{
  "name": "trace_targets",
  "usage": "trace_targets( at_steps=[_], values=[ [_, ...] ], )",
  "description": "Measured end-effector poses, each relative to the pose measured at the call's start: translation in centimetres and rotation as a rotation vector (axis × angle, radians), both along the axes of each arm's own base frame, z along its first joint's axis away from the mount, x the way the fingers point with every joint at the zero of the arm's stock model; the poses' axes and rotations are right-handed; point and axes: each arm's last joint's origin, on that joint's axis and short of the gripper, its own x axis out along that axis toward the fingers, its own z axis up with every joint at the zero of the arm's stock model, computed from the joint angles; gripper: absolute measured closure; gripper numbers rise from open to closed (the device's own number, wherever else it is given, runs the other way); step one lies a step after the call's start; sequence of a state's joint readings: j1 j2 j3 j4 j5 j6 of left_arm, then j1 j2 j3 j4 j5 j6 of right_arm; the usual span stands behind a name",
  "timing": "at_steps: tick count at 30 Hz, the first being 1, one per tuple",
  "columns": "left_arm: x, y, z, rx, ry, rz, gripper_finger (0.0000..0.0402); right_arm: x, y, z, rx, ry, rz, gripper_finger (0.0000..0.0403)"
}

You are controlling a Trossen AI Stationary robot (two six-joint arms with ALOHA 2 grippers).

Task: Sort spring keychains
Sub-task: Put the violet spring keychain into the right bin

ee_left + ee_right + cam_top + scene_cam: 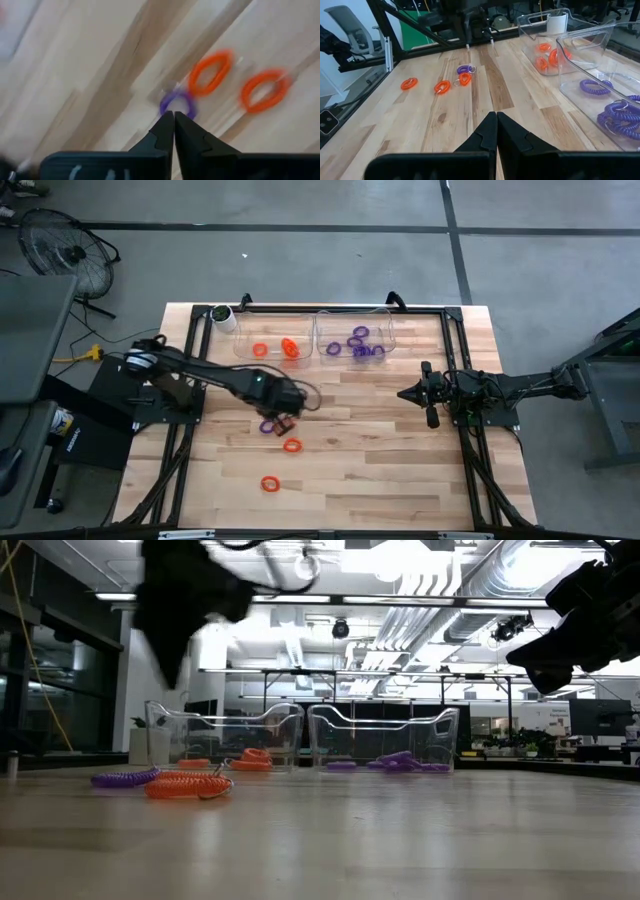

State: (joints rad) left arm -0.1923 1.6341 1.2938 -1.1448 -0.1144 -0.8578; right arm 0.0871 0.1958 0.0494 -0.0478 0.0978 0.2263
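Flanking purple coil (pixel 267 426): orange coils (pixel 292 445).

Two clear bins (pixel 268 330) sit at twelve o'clock on the table. The left bin holds at least three orange coils (pixel 290 348); the right bin (pixel 352 328) holds a cluster of purple coils (pixel 360 346), too tangled to count. Loose on the table lie three orange coils (pixel 442 87) and one purple coil (pixel 465 69). One white cup (pixel 224 317) stands at eleven o'clock.

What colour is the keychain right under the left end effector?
Purple. The keychain shows best in the left wrist view, just ahead of the shut left end effector.
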Motion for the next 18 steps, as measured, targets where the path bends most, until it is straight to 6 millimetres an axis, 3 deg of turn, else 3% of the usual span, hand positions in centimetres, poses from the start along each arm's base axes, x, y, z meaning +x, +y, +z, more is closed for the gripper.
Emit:
trace_targets(
  at_steps=[5,12,18],
  values=[
    [-2.5,-0.8,-1.4,-0.032,0.017,-0.024,0.0389,0.0,0.0,0.0,0.0,-0.003,0.0,0.0402],
    [-4.3,-1.4,-4.6,-0.135,-0.023,-0.089,0.0383,0.0,0.0,0.1,0.0,-0.007,0.0,0.0402],
    [-5.2,-1.3,-7.3,-0.159,-0.033,-0.109,0.0319,0.0,0.0,0.1,0.0,-0.007,0.0,0.0402]
  ],
)
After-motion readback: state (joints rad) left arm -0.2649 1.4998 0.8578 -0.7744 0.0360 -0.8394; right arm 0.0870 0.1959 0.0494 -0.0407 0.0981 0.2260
